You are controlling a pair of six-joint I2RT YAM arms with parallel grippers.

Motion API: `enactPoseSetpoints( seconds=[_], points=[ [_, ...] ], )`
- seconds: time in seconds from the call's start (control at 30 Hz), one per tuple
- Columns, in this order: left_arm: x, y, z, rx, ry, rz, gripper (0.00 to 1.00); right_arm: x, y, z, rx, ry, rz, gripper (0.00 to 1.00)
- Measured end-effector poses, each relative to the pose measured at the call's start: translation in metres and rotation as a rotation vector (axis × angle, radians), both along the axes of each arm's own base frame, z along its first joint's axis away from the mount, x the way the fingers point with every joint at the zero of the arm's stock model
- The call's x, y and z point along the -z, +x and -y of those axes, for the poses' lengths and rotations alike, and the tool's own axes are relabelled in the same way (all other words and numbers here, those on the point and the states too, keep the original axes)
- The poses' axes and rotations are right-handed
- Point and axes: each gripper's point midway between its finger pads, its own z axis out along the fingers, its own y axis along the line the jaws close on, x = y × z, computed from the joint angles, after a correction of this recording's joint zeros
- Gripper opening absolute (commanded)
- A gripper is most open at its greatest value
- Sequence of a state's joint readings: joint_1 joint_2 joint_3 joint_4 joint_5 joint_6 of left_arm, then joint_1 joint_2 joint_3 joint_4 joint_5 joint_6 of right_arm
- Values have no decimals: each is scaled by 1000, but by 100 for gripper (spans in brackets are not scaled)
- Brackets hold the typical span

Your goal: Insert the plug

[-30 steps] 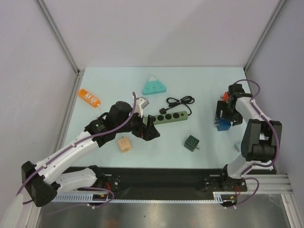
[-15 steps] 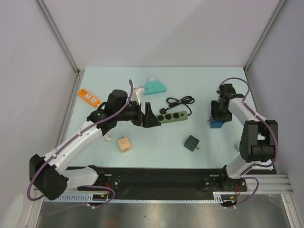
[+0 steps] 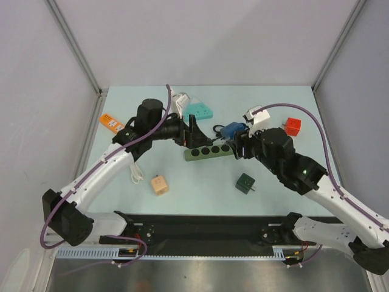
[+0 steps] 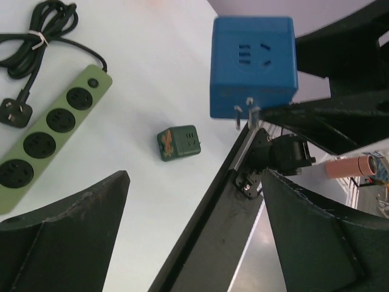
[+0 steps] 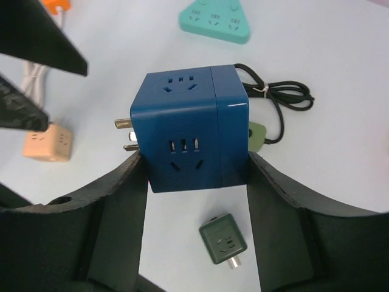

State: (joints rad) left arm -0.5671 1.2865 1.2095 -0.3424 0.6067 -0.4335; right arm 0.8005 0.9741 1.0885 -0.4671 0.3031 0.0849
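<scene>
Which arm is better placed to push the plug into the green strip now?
Right. The right pincer grips the blue cube plug, prongs exposed, near the green strip; the left pincer is open and empty.

Table (image 3: 200, 182) with green power strip (image 3: 209, 150), teal socket (image 3: 200, 111), orange strip (image 3: 111, 123), red cube (image 3: 293, 126), tan cube (image 3: 159, 184), dark-green cube (image 3: 245, 182)

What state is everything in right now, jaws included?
blue cube plug: held in the air, prongs exposed, not inserted
right gripper: jaws shut on the blue cube plug
left gripper: jaws open, nothing between them
green power strip: lying flat, all four sockets empty
black cord: coiled, tied, not plugged in
dark green cube: lying loose, ungripped
</scene>
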Motion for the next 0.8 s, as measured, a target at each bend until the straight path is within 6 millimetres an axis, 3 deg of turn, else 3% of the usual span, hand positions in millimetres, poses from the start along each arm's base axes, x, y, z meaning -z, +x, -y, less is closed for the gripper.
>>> enactPoseSetpoints(
  seconds=[0.1,0.3,0.63,0.8],
  points=[
    [-5,-1,0,1,-19,34,100,-4,-12,-9,-16,42,17,0],
    [-19,-2,1,-13,-67,89,100,21,-25,-30,-47,27,-12,0],
    [-7,-5,11,-38,-128,1,97,8,-28,-59,-44,79,57,0],
    [-2,-6,14,-42,-147,-24,94,2,-25,-63,-25,99,81,0]
  ],
)
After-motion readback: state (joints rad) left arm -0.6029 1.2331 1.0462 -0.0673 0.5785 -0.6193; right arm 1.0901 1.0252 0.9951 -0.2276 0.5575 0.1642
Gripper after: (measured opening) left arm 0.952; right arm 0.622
